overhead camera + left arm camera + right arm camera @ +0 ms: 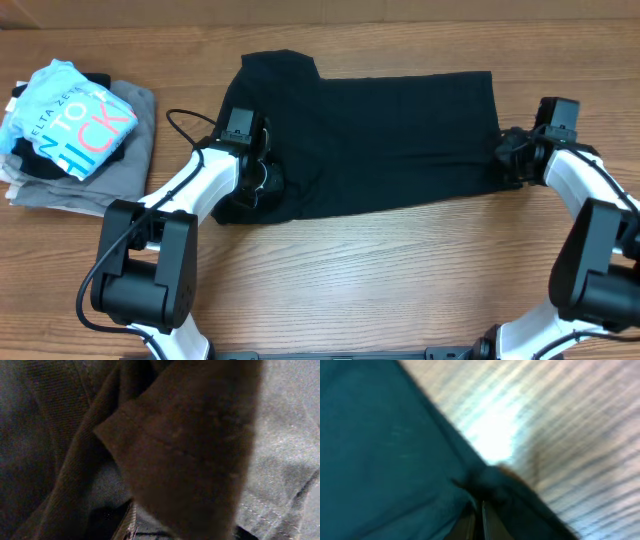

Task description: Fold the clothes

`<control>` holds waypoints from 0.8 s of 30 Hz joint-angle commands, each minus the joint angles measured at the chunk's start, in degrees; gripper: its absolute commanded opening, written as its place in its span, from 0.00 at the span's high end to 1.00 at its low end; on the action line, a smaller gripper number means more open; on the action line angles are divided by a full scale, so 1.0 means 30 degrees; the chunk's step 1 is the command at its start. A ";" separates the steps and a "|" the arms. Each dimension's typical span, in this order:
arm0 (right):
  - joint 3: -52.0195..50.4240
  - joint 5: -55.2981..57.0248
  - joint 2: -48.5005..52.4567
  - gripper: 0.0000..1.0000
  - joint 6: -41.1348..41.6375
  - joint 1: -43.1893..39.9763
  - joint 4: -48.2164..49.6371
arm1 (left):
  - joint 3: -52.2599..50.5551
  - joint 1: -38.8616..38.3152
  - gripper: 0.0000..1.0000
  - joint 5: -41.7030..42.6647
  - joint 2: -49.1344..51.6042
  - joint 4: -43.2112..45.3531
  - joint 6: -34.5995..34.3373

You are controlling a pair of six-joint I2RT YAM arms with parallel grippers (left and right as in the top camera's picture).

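The clothes, a black T-shirt (pixel 400 140), lie spread across the middle of the wooden table (pixel 380 280), with one sleeve up at the far left. My left gripper (pixel 258 180) sits on the shirt's bunched left end, its jaws part open on a thick fold. In the left wrist view that dark fabric (pixel 190 450) hangs close and hides most of the left gripper (pixel 150 532). My right gripper (pixel 505 155) is at the shirt's right edge. The right wrist view shows the right gripper (pixel 479 507) pressed shut on the cloth's edge (pixel 380 450), which looks bluish there.
A pile of other garments lies at the far left, with a light blue printed shirt (pixel 70 115) on top of a grey garment (pixel 130 160). A black cable (pixel 185 120) loops from the left arm over the table near the pile.
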 commanded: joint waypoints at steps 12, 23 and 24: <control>0.0729 0.0780 0.0481 0.52 0.1494 -0.0561 -0.4408 | 0.0175 -0.0007 0.65 -0.2193 0.0219 -0.1814 0.0160; 0.1311 -0.0386 0.0459 0.51 0.1078 -0.0634 -0.6317 | 0.0175 -0.0007 0.65 -0.2397 0.0219 -0.2703 0.0160; 0.1304 -0.0393 0.0466 0.51 0.1173 -0.0648 -0.6572 | 0.0175 -0.0007 0.63 -0.2426 0.0219 -0.2951 0.0153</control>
